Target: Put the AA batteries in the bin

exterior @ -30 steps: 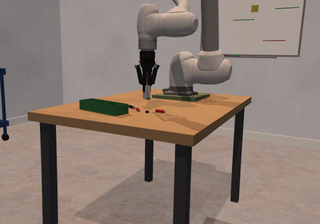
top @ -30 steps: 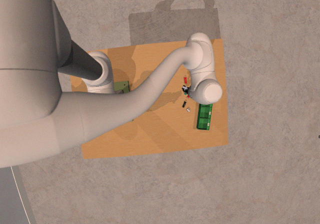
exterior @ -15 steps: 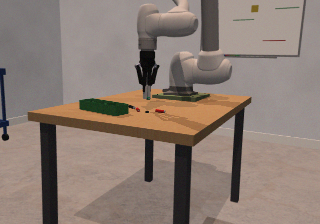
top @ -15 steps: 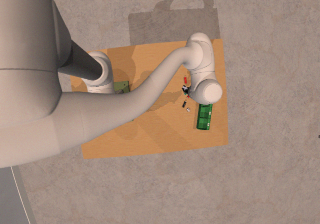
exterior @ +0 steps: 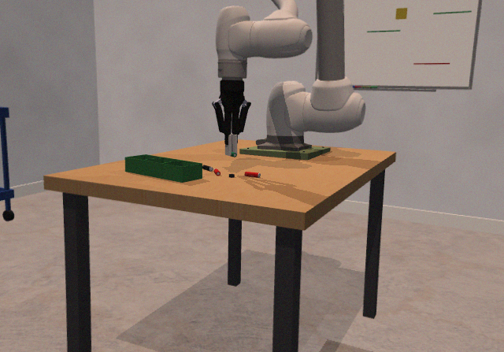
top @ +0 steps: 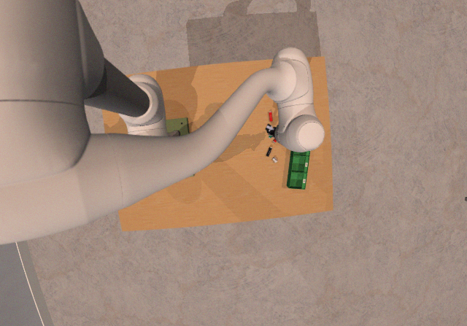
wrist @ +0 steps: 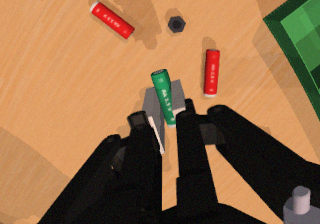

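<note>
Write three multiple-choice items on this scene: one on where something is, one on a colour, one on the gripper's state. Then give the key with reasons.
1. Where is the green battery?
A. On the table
B. Between the fingers, above the table
C. In the bin

2. What colour is the bin?
A. Green
B. Blue
C. Red

3. What state is the gripper in?
A. Wide open
B. Shut on nothing
C. Shut on a battery

Key: 1 B, the exterior view shows it hanging clear of the table. 2 A, its walls are green in every view. 3 C, the fingers pinch the green battery.
</note>
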